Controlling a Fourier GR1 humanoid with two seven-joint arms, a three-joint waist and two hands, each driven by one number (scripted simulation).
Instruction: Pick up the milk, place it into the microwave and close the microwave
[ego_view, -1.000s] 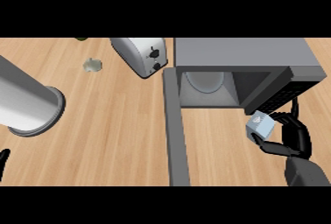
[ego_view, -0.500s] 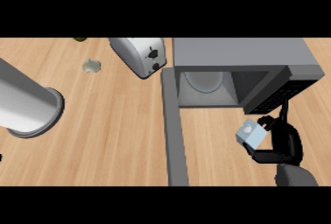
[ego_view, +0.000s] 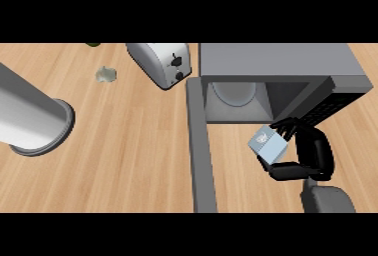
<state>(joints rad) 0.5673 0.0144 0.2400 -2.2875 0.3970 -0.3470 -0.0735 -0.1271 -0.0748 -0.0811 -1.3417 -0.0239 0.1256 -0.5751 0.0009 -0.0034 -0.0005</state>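
Several things lie well to the left of the working hand: a large silver cylinder (ego_view: 29, 122) farthest off, a small pale green lump (ego_view: 107, 74) beyond it, then a white slot toaster (ego_view: 160, 64), all clear of the route, so none should get in the way. Nearer, just left of the hand, the grey microwave door (ego_view: 199, 150) stands swung wide, leaving the cavity of the grey box microwave (ego_view: 277, 75) open just ahead of the fingers. The right hand (ego_view: 306, 157) has its fingers and thumb curled round the small pale blue milk carton (ego_view: 268, 145), held tilted just outside the opening, presumably lined up for insertion. No left hand shows.
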